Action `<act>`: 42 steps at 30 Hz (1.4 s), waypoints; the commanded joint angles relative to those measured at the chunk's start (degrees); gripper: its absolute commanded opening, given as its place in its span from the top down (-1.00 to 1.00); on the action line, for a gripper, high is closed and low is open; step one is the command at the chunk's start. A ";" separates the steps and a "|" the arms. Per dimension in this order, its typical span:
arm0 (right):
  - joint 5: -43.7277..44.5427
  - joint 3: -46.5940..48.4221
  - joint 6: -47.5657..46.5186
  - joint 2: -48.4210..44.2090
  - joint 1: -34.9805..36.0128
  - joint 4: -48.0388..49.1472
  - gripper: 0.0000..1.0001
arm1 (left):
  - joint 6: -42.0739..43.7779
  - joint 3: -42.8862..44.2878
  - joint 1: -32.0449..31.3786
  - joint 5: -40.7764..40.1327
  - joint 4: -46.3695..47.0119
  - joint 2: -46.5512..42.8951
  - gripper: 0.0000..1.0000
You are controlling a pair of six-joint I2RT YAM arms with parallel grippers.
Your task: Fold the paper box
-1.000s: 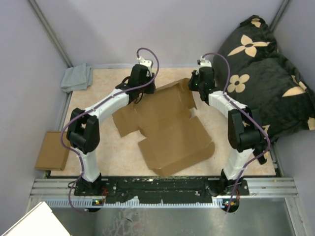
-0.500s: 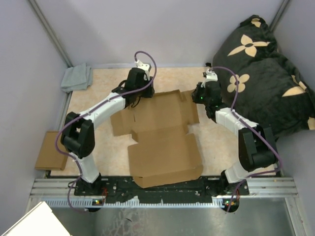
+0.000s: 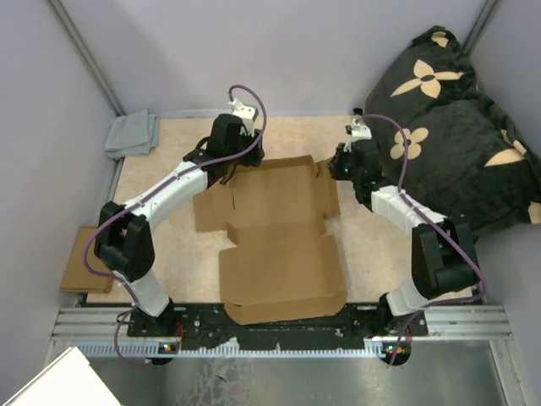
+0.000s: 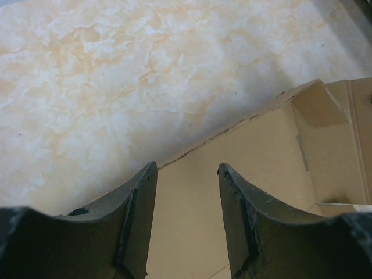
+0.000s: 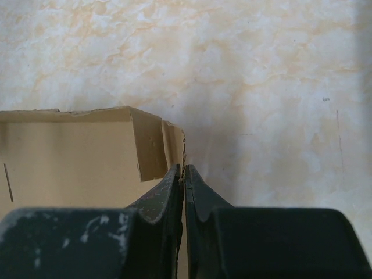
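Observation:
The paper box (image 3: 279, 233) is plain brown die-cut cardboard lying mostly flat and unfolded across the middle of the table. My left gripper (image 3: 230, 162) is open above the box's far left edge, its fingers (image 4: 139, 197) either side of bare cardboard (image 4: 256, 163) and holding nothing. My right gripper (image 3: 336, 169) is shut on the box's raised far right flap (image 5: 171, 145), pinching its edge between the fingertips.
A grey cloth (image 3: 133, 134) lies at the far left corner. A smaller brown cardboard piece (image 3: 89, 259) lies off the table's left edge. A black flowered cushion (image 3: 456, 127) fills the right side. The table (image 3: 182, 262) is beige marbled.
The box has swung and slid toward the near edge, now lying square to the table. Both arms moved with it; the left wrist shifted left, the right gripper moved toward the near edge, holding the flap.

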 commanded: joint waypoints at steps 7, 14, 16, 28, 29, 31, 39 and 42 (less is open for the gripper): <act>-0.01 -4.28 -5.60 -7.72 0.96 7.88 0.85 | -1.76 -3.39 0.08 9.24 2.49 -4.02 -0.16; -2.54 -7.07 -7.14 -9.93 1.02 11.44 0.85 | 2.44 -7.51 0.04 5.40 3.22 -8.18 -0.34; -4.00 -8.46 -7.74 -11.07 0.97 13.22 0.85 | 3.74 -7.80 -0.17 5.46 2.53 -8.65 -0.36; -11.48 -9.20 -10.05 -12.21 0.96 14.04 0.83 | 29.56 -25.77 -2.76 0.15 22.80 -14.52 -0.42; -11.93 -9.00 -10.05 -12.23 1.01 13.68 0.83 | 30.76 -25.62 -2.77 -1.29 23.20 -13.90 -0.40; -12.59 -8.87 -10.21 -12.46 0.97 13.14 0.82 | 32.71 -24.79 -2.74 -3.77 23.61 -12.30 -0.38; -13.66 -8.78 -11.00 -13.57 0.97 11.61 0.81 | 42.14 -22.52 -2.59 -4.66 24.02 -9.38 -0.19; -14.20 -8.44 -11.02 -13.55 0.97 11.16 0.80 | 41.26 -22.59 -2.19 1.76 21.70 -10.11 -0.08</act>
